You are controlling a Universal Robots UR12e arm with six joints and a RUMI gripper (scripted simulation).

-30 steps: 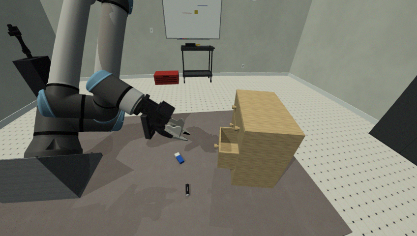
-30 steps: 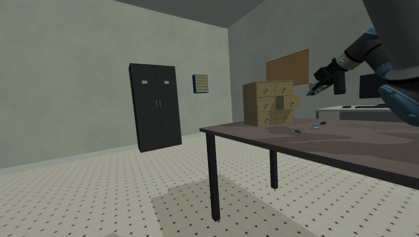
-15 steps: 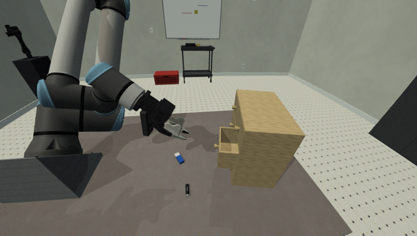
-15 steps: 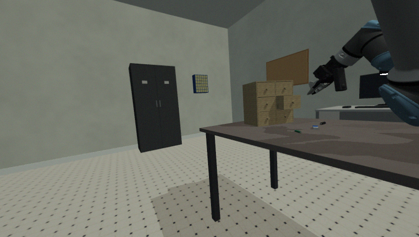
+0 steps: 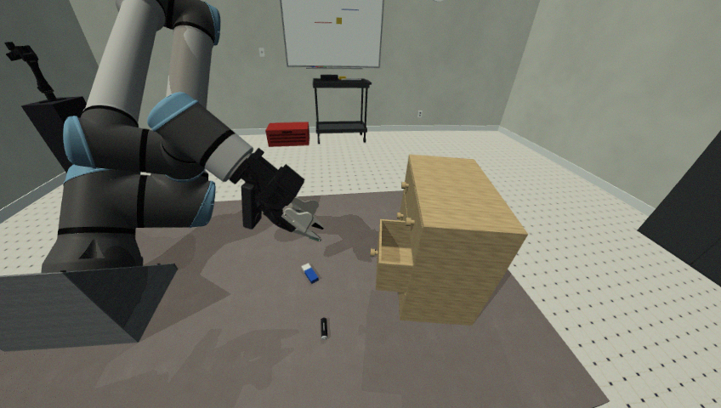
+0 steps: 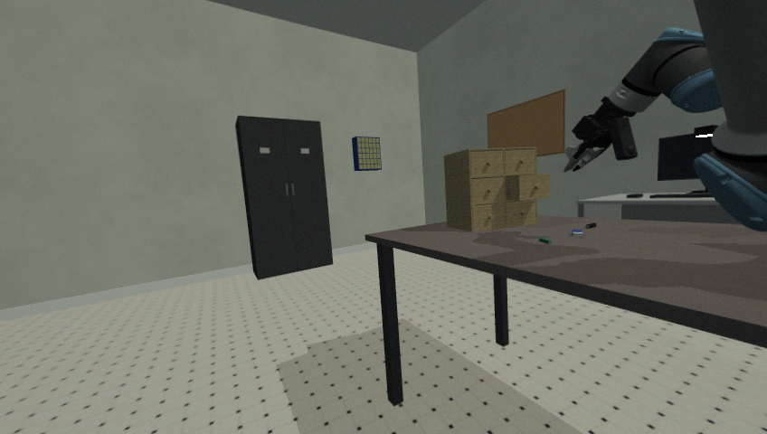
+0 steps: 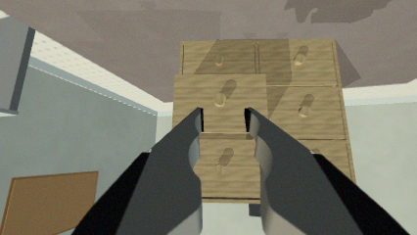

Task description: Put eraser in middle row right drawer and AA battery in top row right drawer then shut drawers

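The eraser [image 5: 309, 273] [image 6: 576, 232] was found lying on the table [image 5: 242, 364] [image 6: 672, 247] [image 7: 122, 39], in front of the chest [image 5: 455, 273] [image 6: 457, 191] [image 7: 323, 122]. A black cylinder [image 5: 323, 328] [image 6: 591, 225] and a green cylinder [image 6: 544, 240] were noted near it, apart. The right middle-row drawer [image 5: 394, 276] [image 6: 535, 186] [image 7: 196, 93] was found pulled out; the top-row drawers were seen shut. The gripper [image 5: 320, 232] [image 6: 572, 169] [image 7: 223, 110] was observed above the table, facing the drawers, its fingers slightly parted and nothing held.

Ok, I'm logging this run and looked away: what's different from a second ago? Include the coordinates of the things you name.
The tool [image 5: 320, 233] [image 6: 572, 169] [image 7: 223, 110] has drawn back a little from the chest [image 5: 465, 201] [image 6: 457, 188] [image 7: 320, 124] and risen slightly. Nothing was taken hold of or let go. The right middle drawer [image 5: 394, 277] [image 6: 541, 183] [image 7: 247, 105] remains out, and the eraser [image 5: 310, 274] [image 6: 576, 232] and black cylinder [image 5: 323, 327] [image 6: 591, 225] lie where they did.
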